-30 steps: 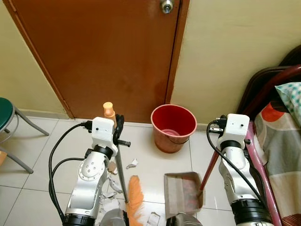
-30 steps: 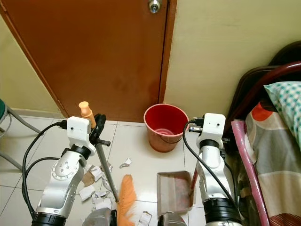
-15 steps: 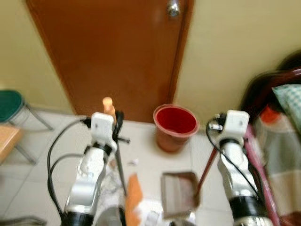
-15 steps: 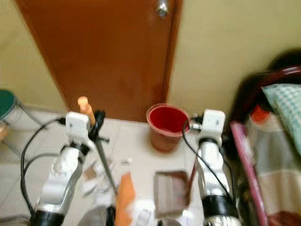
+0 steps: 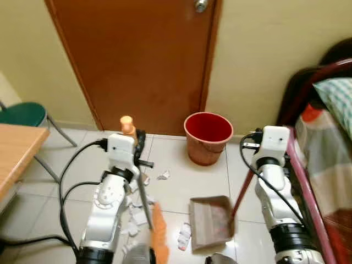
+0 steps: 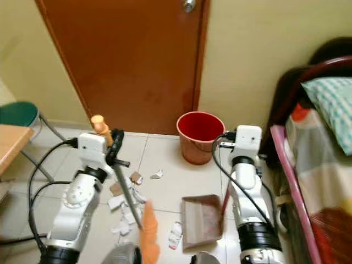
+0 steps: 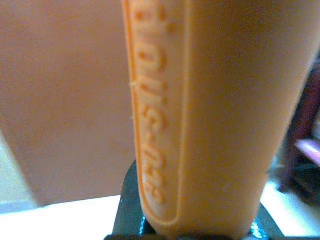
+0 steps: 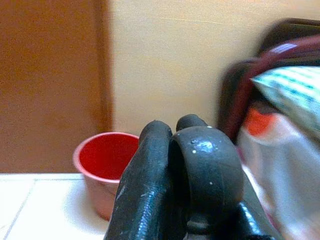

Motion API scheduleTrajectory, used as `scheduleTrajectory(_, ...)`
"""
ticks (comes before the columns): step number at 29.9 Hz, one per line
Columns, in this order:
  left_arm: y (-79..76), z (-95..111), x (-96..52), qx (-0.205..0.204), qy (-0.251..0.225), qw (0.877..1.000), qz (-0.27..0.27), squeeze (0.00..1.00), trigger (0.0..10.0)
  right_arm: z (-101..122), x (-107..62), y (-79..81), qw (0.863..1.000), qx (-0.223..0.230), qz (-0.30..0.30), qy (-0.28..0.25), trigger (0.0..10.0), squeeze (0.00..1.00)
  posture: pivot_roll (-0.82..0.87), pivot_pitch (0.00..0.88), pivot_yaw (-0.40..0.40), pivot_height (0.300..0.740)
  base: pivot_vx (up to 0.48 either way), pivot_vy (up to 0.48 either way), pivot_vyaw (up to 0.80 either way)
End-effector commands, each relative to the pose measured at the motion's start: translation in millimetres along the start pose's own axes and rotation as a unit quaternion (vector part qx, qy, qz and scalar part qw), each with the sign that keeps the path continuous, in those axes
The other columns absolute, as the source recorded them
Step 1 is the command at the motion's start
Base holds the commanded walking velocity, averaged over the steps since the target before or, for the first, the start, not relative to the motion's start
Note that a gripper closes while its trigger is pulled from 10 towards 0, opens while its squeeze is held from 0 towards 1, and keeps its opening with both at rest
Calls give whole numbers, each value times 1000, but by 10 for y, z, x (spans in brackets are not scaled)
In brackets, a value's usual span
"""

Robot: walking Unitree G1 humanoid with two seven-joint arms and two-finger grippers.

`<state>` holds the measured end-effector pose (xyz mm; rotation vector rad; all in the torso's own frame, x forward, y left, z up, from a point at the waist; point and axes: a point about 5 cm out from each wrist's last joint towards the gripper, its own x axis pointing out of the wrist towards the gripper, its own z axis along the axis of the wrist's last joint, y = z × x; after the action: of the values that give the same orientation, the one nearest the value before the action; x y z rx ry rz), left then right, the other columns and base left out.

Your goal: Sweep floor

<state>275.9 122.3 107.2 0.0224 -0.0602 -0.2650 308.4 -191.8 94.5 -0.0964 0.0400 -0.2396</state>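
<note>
White-tiled floor (image 5: 181, 187) in front of brown door (image 5: 148, 60); yellow walls, bed (image 5: 330, 165) at robot's right, green stool (image 5: 25, 113) and wooden counter (image 5: 16, 148) at its left.

Left tool (image 5: 135, 148): closed on broom (image 5: 144, 203) handle. Orange grip end sticks up past the fingers; in the left wrist view the grip (image 7: 210, 115) sits close against the lens. Shaft slopes down to orange bristles (image 5: 159, 236) on the floor, near the robot's base.

Right tool (image 5: 254, 165): closed on dustpan (image 5: 212, 223) handle, a red rod running down to the pan. Pan lies flat on the tiles, mouth facing the bristles, just beside them.

Paper scraps (image 5: 135, 214): scattered betw. left arm and pan; one piece (image 5: 163, 175) lies apart, toward red bucket (image 5: 208, 137) at the door.

Status (est.): mid-sweep; most scraps not yet in pan.

Risks:
- Stroke too fast → light scraps scatter past pan edge.
- Pan lip lifted off tile → debris slides under.
- Left-arm cables (image 5: 71, 181) hang near the shaft → possible snag.
- Stray piece near bucket → likely missed w/o repositioning.
</note>
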Motion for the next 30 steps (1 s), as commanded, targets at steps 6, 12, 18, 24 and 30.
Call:
scheduleTrajectory(6, 33, 124, 21, 6, -14, 1000, 5, 0, 10000, 236, 107, -13, 999, -1, -10, -43, 10000, 0, -69, 76, -9, 740, 0, 0, 0)
scheduleTrajectory(12, -7, 93, 21, 0, -12, 1000, 8, 0, 10000, 244, 157, 28, 999, 5, -15, -36, 10000, 0, -63, 85, -15, 740, 0, 0, 0)
scheduleTrajectory(18, -40, 96, 15, -3, -10, 1000, 3, 0, 10000, 173, 185, 145, 1000, 19, -20, -15, 10000, 0, -37, 102, -11, 740, 0, 0, 0)
scheduleTrajectory(24, -36, 101, -10, 9, -5, 1000, -7, 0, 10000, 98, 195, 208, 999, 7, -41, 6, 10000, 0, -16, 128, -4, 740, 0, 0, 0)
scheduleTrajectory(30, 17, 45, -151, 22, 18, 1000, -9, 0, 10000, 29, 166, 304, 999, 8, -46, 21, 10000, 0, 35, 175, 2, 740, 0, 0, 0)
